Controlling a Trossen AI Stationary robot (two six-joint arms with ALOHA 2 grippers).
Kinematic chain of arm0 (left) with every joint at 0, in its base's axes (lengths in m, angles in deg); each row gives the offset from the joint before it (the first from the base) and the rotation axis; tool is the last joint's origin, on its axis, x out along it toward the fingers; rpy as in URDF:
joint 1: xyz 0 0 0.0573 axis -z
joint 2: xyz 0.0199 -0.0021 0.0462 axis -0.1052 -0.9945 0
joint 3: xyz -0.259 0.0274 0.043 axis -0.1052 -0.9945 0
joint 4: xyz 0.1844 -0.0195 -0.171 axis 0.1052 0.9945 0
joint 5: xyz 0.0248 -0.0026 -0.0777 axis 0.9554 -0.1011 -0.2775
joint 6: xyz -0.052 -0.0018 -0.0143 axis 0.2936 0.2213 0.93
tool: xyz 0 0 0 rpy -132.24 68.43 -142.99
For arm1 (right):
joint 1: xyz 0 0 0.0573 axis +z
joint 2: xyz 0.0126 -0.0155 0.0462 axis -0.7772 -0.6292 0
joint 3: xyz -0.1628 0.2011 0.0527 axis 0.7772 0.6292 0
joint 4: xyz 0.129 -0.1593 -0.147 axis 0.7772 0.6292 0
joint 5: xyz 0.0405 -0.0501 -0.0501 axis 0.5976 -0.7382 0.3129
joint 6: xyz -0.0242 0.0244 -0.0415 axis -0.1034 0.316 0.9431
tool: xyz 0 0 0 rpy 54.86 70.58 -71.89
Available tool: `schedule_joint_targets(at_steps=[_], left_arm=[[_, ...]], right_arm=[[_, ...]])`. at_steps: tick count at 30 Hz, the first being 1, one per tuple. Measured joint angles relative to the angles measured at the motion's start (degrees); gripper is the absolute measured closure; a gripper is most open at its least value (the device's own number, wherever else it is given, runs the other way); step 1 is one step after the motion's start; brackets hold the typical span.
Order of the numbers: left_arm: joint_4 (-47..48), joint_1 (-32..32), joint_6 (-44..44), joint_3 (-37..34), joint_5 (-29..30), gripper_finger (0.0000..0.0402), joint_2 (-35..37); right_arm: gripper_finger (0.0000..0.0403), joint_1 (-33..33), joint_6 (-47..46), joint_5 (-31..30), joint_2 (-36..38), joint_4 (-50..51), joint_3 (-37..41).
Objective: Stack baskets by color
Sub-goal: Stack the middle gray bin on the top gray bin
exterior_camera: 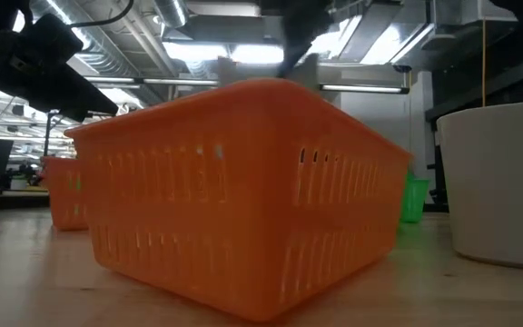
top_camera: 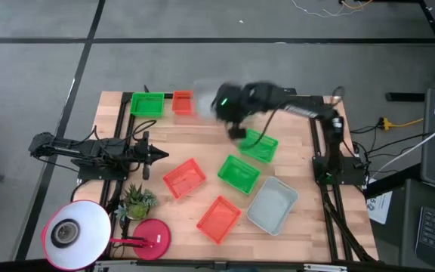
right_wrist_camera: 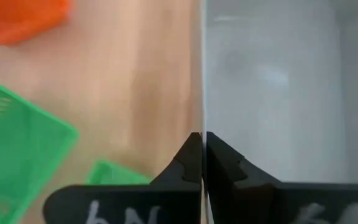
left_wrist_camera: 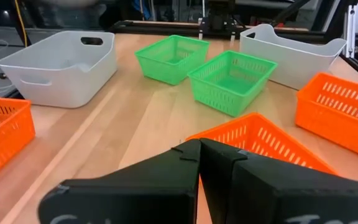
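**Operator:** Start big. What is on the table [top_camera: 202,143]?

**Robot:** I'll place everything from the potted plant [top_camera: 136,200]. My right arm [top_camera: 300,106] reaches along the far edge, well apart from the plant. My left arm [top_camera: 89,149] waits low, just behind the plant. The white lamp [top_camera: 74,233] stands just beside the plant, at the near corner.

**Operator:** And the baskets?

**Robot:** There are two grey ones. The held grey basket [right_wrist_camera: 278,81] is at the far edge, diagonally across from the plant. It is off the wood. The second grey basket [top_camera: 272,205] lies level with the plant, well apart from it on my right arm's side.

**Operator:** The smaller ones?

**Robot:** The corner green basket [top_camera: 147,103] sits directly beyond the plant at the far edge. The far red basket [top_camera: 182,102] is just beside it. The nearest red basket [top_camera: 183,178] is close to the plant. The front red basket [top_camera: 219,218] lies between the plant and the second grey basket. Two green baskets [top_camera: 259,145] [top_camera: 239,173] lie side by side past the nearest red one.

**Operator:** And your grippers?

**Robot:** My right gripper [right_wrist_camera: 202,134] pinches the thin wall of the held grey basket. My left gripper [left_wrist_camera: 199,142] is pressed together on nothing.
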Motion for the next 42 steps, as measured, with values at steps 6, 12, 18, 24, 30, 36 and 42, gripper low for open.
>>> schedule_joint_targets(at_steps=[6,12,18,24,30,36,42], left_arm=[[0.0,0.0,0.0,0.0,0.0,0.0401,0.0],[0.0,0.0,0.0,0.0,0.0,0.0401,0.0],[0.0,0.0,0.0,0.0,0.0,0.0401,0.0],[0.0,0.0,0.0,0.0,0.0,0.0401,0.0],[0.0,0.0,0.0,0.0,0.0,0.0401,0.0],[0.0,0.0,0.0,0.0,0.0,0.0401,0.0],[0.0,0.0,0.0,0.0,0.0,0.0401,0.0]], right_arm=[[0.0402,-9.1,-1.7,-0.1,8.3,-1.6,6.6],[0.0403,-15.6,4.5,5.8,9.9,-16.4,23.1],[0.0403,-18.6,7.7,8.4,9.8,-28.6,34.8],[0.0403,-19.6,10.6,12.7,9.8,-29.9,39.2],[0.0403,-19.6,13.3,13.0,9.8,-34.2,42.4],[0.0386,-19.6,13.4,13.1,9.8,-35.8,43.9],[0.0341,-19.6,13.5,11.8,9.8,-35.9,43.9]])
